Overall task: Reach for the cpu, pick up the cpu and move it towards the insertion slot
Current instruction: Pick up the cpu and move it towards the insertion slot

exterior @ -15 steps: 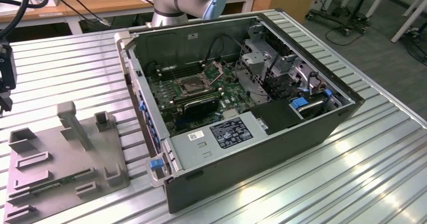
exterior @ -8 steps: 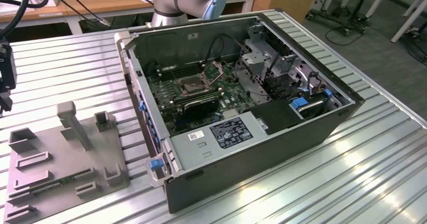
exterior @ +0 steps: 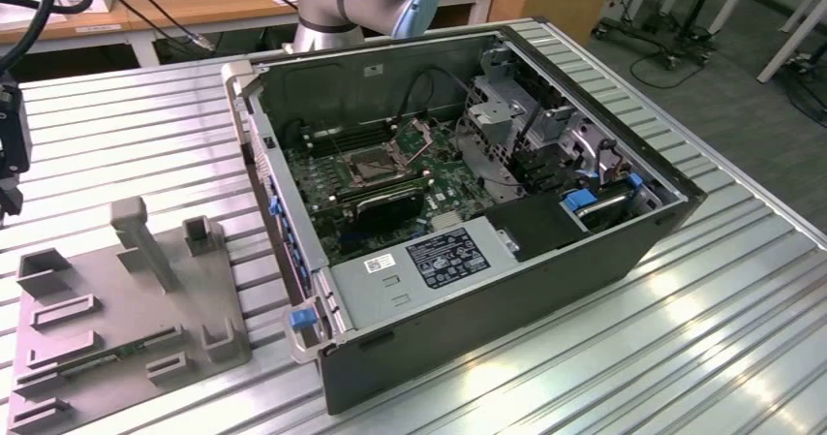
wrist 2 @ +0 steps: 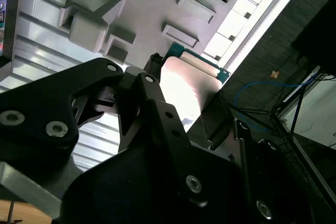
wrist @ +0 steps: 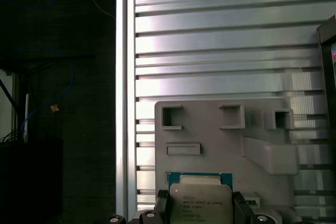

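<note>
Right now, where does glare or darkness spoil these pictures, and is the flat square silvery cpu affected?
In the second wrist view, glare washes the flat square silvery cpu nearly white; in the first wrist view its face is evenly lit, but the ribbed aluminium table shows bright bands; in the exterior view, bright patches lie on the table beside the open black computer case.
</note>
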`<control>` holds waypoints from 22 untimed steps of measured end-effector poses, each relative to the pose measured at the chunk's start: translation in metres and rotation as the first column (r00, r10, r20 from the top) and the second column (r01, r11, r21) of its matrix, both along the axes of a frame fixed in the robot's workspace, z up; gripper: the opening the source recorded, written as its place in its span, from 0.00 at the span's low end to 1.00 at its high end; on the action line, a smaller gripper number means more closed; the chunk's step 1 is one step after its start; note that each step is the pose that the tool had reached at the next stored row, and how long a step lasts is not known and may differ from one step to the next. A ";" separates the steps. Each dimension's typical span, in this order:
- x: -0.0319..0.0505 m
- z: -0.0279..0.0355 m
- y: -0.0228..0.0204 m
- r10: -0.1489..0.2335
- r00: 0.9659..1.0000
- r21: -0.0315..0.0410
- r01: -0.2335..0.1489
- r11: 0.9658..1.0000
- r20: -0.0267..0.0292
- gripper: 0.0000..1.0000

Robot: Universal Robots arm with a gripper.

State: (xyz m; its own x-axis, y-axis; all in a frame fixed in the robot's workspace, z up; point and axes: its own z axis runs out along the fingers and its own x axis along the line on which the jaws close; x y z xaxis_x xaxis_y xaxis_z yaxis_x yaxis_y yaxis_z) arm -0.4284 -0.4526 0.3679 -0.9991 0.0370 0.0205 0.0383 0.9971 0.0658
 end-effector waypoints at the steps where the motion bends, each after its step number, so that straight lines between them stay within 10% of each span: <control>1: 0.0000 0.0009 0.0000 0.000 1.000 0.000 0.000 1.000 0.000 0.55; 22: 0.0018 0.0131 0.0000 0.000 1.000 0.000 0.000 1.000 0.000 0.55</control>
